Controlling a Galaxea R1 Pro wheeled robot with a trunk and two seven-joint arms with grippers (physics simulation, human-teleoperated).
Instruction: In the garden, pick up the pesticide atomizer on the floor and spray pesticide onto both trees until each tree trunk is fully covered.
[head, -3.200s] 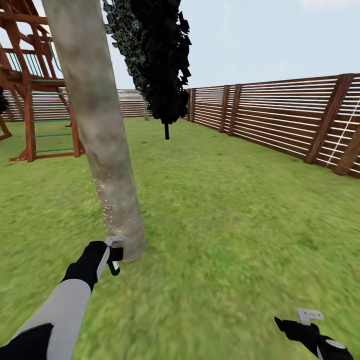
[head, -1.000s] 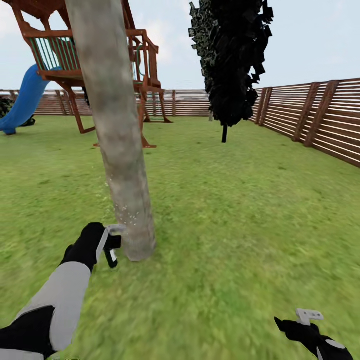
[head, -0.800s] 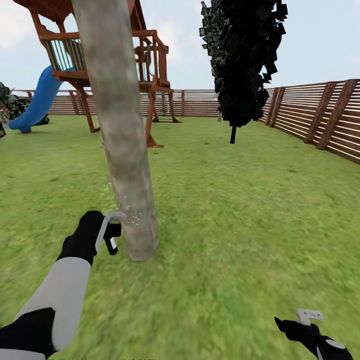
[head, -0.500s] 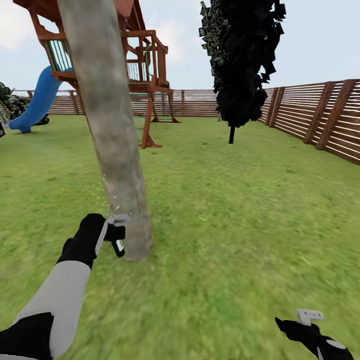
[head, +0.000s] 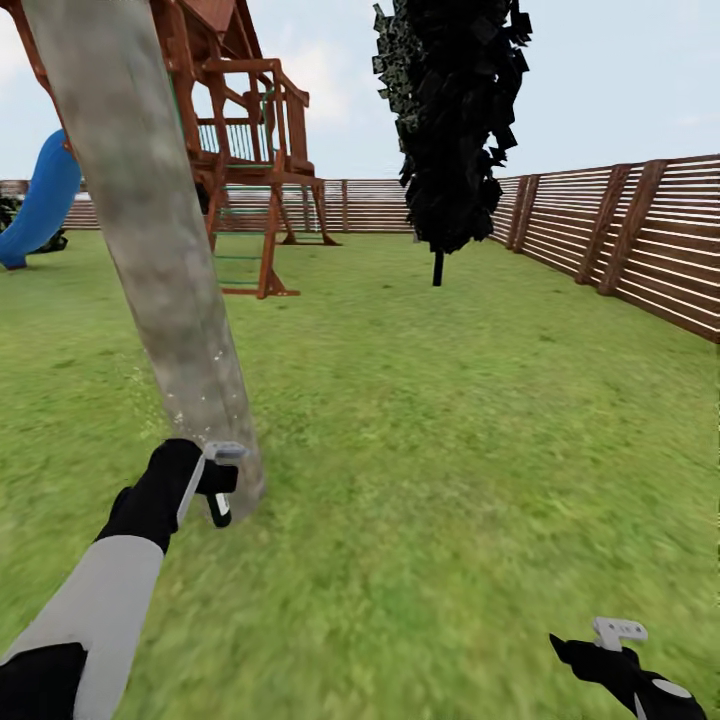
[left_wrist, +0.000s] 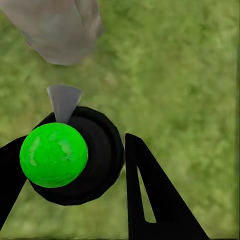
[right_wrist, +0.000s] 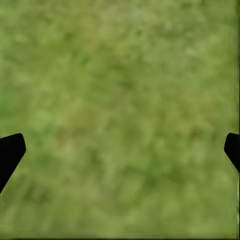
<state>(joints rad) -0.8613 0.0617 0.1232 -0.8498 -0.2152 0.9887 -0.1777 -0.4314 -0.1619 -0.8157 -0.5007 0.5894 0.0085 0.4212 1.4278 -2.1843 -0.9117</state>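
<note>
- Left hand (head: 222, 478) is clamped around the pesticide atomizer (head: 219, 505), low down and right up against the foot of the tree trunk (head: 160, 270).
- Through the left wrist view, the atomizer (left_wrist: 75, 155) sits between the dark fingers (left_wrist: 150, 200), green cap facing the camera, grey nozzle aimed at the trunk base (left_wrist: 57, 30) just ahead.
- A faint scatter of white pesticide (head: 180, 405) specks clings to the trunk just above the hand.
- So the step in hand looks like spraying this first tree, low section.
- Next move, by my read: lift the left hand up along the leaning trunk, nozzle trained on the bark, since most of it above looks bare.
- Right hand (head: 620, 632) hangs well away over the grass (right_wrist: 120, 120), fingers spread, holding nothing.
</note>
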